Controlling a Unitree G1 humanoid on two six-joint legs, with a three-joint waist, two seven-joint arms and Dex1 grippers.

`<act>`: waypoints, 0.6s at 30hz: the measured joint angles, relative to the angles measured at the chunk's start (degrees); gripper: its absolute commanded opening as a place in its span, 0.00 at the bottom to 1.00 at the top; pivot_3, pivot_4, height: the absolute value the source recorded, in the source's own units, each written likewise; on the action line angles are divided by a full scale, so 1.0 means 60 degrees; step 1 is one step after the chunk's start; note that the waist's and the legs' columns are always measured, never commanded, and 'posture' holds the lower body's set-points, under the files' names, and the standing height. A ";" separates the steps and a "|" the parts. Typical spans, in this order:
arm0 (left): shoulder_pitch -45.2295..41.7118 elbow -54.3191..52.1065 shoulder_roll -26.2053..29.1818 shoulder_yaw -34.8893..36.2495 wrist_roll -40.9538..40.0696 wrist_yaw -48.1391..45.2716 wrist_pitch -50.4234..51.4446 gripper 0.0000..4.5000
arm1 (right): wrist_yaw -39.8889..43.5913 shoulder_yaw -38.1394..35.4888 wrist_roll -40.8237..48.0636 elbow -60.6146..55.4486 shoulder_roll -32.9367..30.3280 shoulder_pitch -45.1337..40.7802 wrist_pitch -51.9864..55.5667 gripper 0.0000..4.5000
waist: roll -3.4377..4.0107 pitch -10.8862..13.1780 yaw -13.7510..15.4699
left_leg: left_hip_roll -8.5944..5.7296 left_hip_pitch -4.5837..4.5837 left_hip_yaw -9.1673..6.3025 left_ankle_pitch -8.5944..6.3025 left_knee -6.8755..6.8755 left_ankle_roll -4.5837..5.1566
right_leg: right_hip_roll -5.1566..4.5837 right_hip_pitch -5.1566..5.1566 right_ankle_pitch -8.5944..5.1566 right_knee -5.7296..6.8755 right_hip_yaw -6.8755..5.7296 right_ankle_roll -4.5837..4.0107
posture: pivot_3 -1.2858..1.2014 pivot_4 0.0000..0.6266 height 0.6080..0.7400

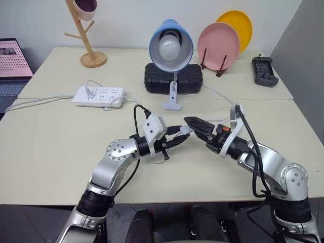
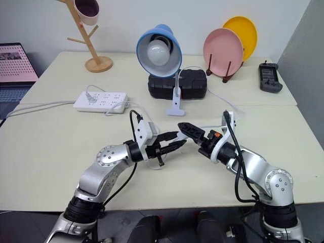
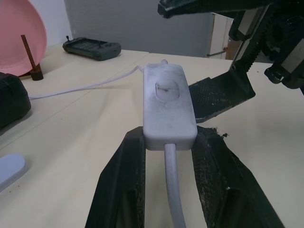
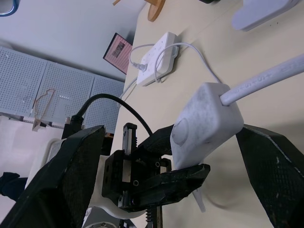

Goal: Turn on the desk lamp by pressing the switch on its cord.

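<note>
At the far left of the tabletop (image 1: pixel 45 152) lies a white power strip (image 1: pixel 98 96), plugged in. Behind it stands a wooden cup tree (image 1: pixel 85 38).

Next comes the left tool (image 1: pixel 178 135). It is clenched on the switch (image 3: pixel 167 105), squeezing its two long sides near the end where the cord (image 3: pixel 173 190) goes in. The switch is lifted off the tabletop, in the middle, between the two arms. Its little round button faces up and is bare.

The switch looks small, light and hard. It is smooth plastic, so it could slip or twist if pushed from the side. I think the best hold is just this one, on the long sides, with the button left free. The cord is thin and bendy and will not hold the switch steady alone.

Behind the arms stands the desk lamp (image 1: pixel 171 46), with its blue shade tipped forward and its white clip on the tabletop. The bulb does not look lit, so the job is not done yet.

Just to the right is the right tool (image 1: pixel 200 126). Its two fingers are spread wide and hold nothing. They sit on either side of the switch, very close. One finger needs to push down on the button, gently and straight.

At the far right stand a pink plate (image 1: pixel 218 45), a yellow plate (image 1: pixel 237 25) and a dark remote (image 1: pixel 265 71).
</note>
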 measured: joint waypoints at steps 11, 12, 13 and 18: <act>0.0029 -0.0047 -0.0066 0.0006 -0.0017 0.0008 0.0104 0.23 | 0.0201 0.0130 0.0081 0.0143 -0.0212 0.0117 -0.0153 0.57 | 0.0000 0.0000 0.0001 | 0.0000 -0.0002 -0.0002 0.0000 0.0000 0.0000 | 0.0002 0.0000 0.0002 0.0000 -0.0001 -0.0003 | 0.52 0.24 1.00; 0.0029 -0.0047 -0.0066 0.0006 -0.0017 0.0007 0.0105 0.23 | 0.0230 0.0142 0.0079 0.0144 -0.0226 0.0126 -0.0153 0.53 | 0.0000 0.0000 0.0002 | 0.0000 -0.0002 -0.0003 0.0000 0.0000 0.0000 | 0.0002 0.0000 0.0001 0.0001 -0.0001 -0.0002 | 0.52 0.24 1.00; 0.0028 -0.0047 -0.0067 0.0005 -0.0017 0.0006 0.0108 0.23 | 0.0249 0.0150 0.0076 0.0145 -0.0242 0.0146 -0.0153 0.47 | 0.0000 0.0000 0.0002 | 0.0000 -0.0002 -0.0003 0.0000 0.0001 0.0001 | 0.0002 0.0000 0.0001 0.0000 -0.0001 -0.0002 | 0.52 0.24 1.00; 0.0029 -0.0066 -0.0079 0.0011 -0.0039 0.0005 0.0122 0.23 | 0.0293 0.0181 -0.0015 0.0209 -0.0311 0.0215 -0.0159 0.20 | 0.0001 0.0000 0.0003 | 0.0000 -0.0002 -0.0003 0.0000 0.0001 0.0001 | 0.0002 0.0000 0.0002 0.0001 -0.0001 -0.0003 | 0.52 0.24 1.00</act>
